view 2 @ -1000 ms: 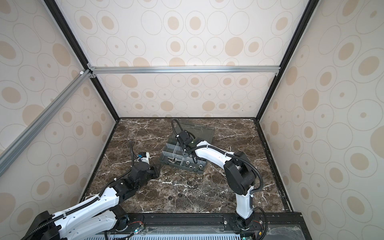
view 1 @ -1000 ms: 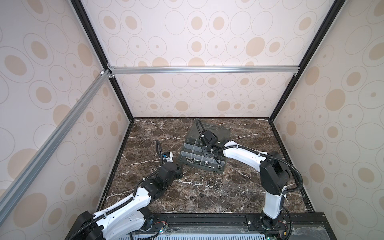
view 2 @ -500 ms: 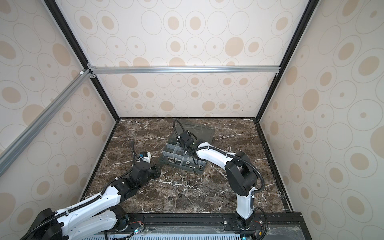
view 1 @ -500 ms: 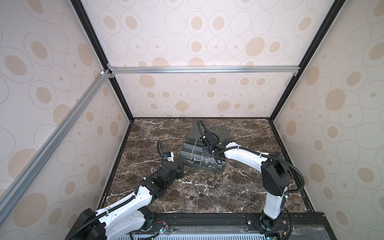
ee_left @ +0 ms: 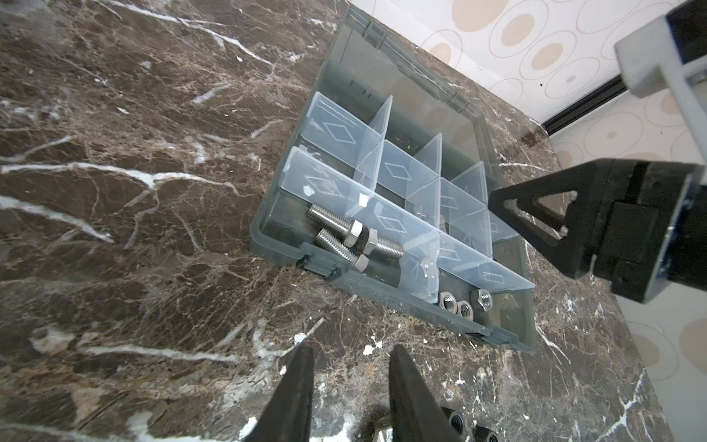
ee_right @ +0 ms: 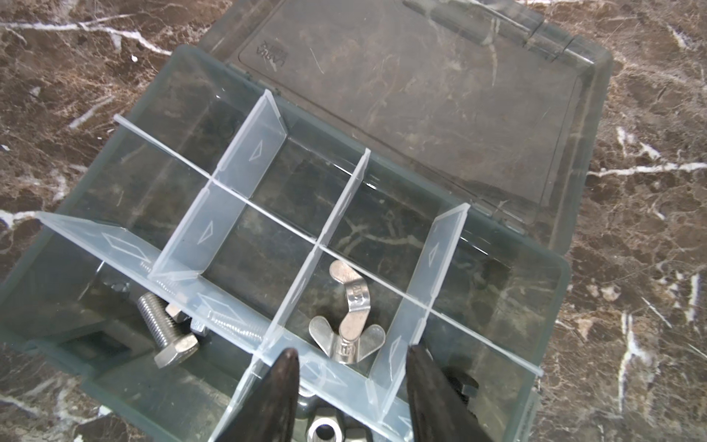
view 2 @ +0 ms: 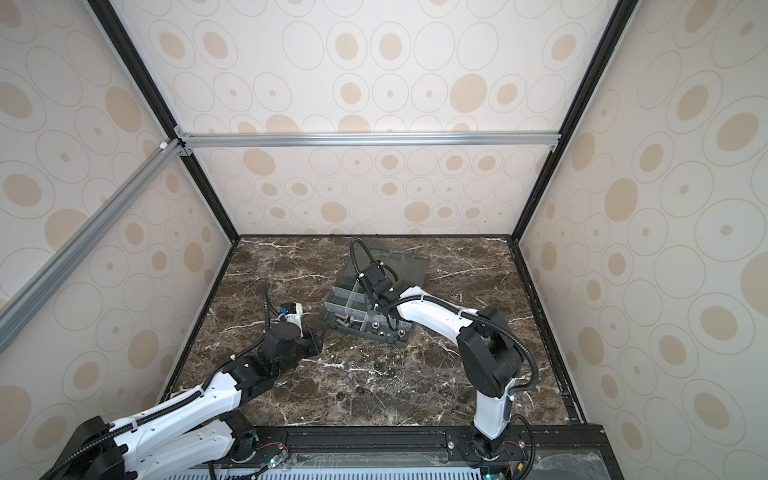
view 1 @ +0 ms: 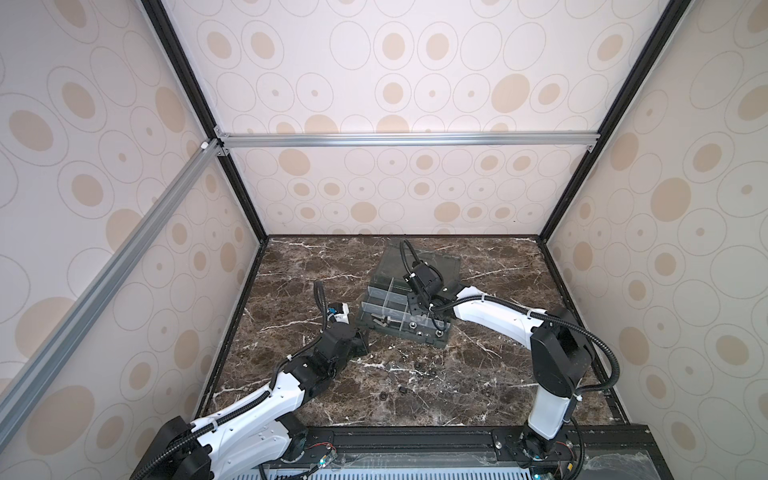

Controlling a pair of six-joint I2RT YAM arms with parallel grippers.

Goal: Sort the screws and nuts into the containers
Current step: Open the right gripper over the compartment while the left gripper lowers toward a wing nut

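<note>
On the dark marble surface (view 1: 478, 386) a smoky-grey organizer box (view 1: 399, 336) sits a little toward 12 o'clock of centre. Its lid (view 1: 446, 266) is folded open and lies flat on the box's 12 o'clock side. Pale dividers part the box into containers (ee_right: 267, 237).

Silver screws (ee_left: 336, 225) lie together in the cell at the box's 7 o'clock corner, as both top views show it. Hex nuts (ee_left: 463, 304) sit in the next cell along the 6 o'clock wall. Two wing nuts (ee_right: 346, 306) lie in a cell of the middle row.

The right end effector (ee_right: 352, 352) hangs over the box, released, its jaws wide apart above the wing-nut cell. The left end effector (ee_left: 350, 350) is low over the surface just beside the box's 7 o'clock corner. It is also released, jaws parted with marble showing between them.

Small dark loose pieces (view 1: 419, 365) are scattered on the surface at 6 o'clock of the box, apart from it. From above I cannot tell what kind each one is.
</note>
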